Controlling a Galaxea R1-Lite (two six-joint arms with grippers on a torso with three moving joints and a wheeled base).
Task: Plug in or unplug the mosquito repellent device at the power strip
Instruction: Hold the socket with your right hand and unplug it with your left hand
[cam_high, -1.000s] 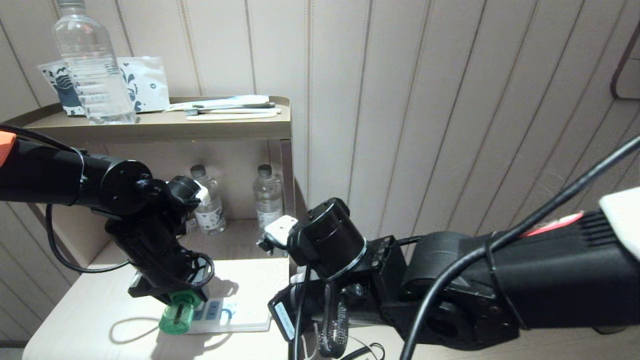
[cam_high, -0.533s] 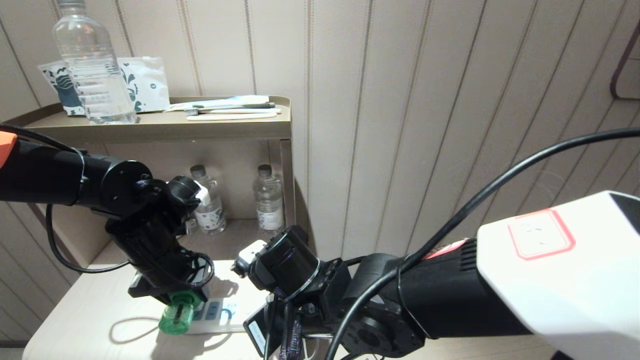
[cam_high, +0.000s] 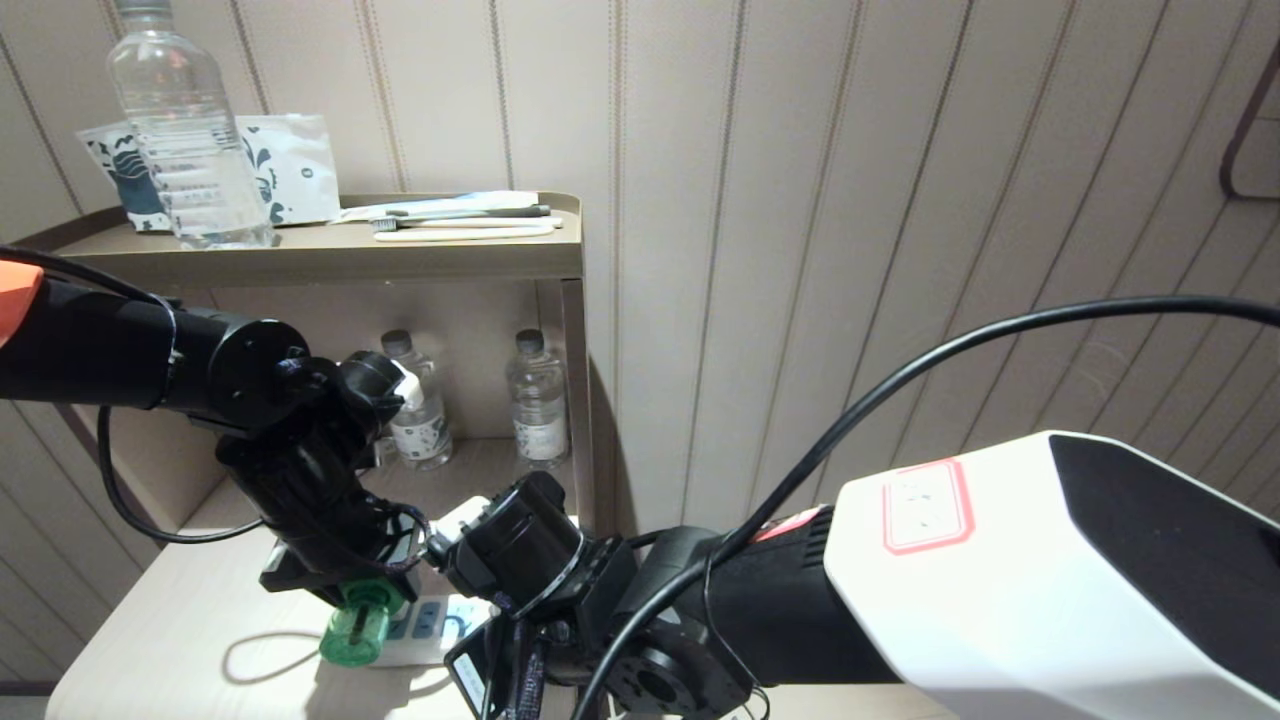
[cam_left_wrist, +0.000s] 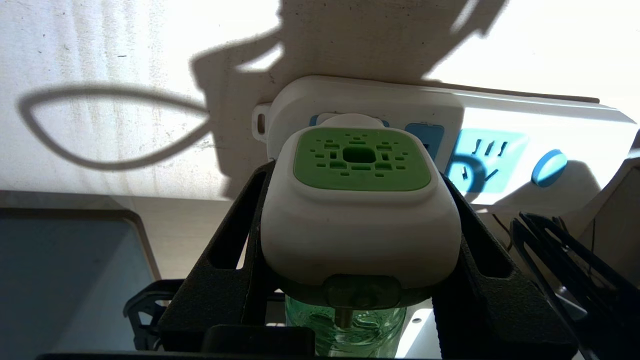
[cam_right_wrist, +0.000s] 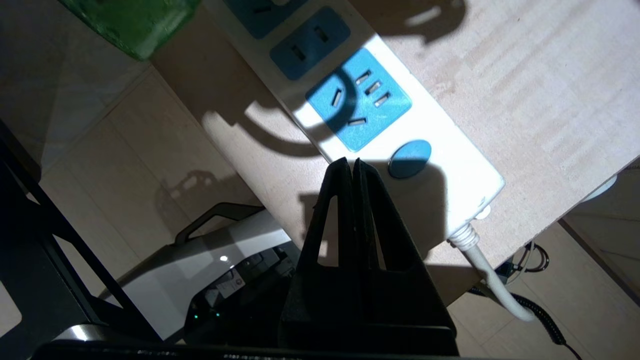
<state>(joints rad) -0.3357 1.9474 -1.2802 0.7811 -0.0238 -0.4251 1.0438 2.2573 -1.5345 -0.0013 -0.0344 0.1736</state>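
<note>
One device (cam_left_wrist: 359, 215), one strip (cam_right_wrist: 370, 107), and one table (cam_high: 180, 610) are in view. Three water bottles are visible: one large bottle (cam_high: 180, 130) on the top shelf (cam_high: 320, 255) and two small bottles (cam_high: 535, 395) in the lower compartment. Two printed sachets (cam_high: 285, 165) lean against the wall, and toothbrush items (cam_high: 460, 220) lie on the top shelf.

The head view shows both arms over the table and only the green bottle end of the device below the left gripper (cam_high: 345, 580). The left wrist view shows the device's white head with its green vented face, seated against the far end of the strip. The right wrist view shows the strip's other end: blue sockets, a round blue button (cam_right_wrist: 410, 151), and the white cord (cam_right_wrist: 487, 280) leaving over the table edge.

Left gripper (cam_left_wrist: 357, 225): fingers (cam_left_wrist: 235, 250) part-way apart, clamped on both sides of the device's head. Right gripper (cam_right_wrist: 354, 167): fingers pressed together, holding nothing, tips poised just beside the blue button; contact with the strip cannot be determined.
</note>
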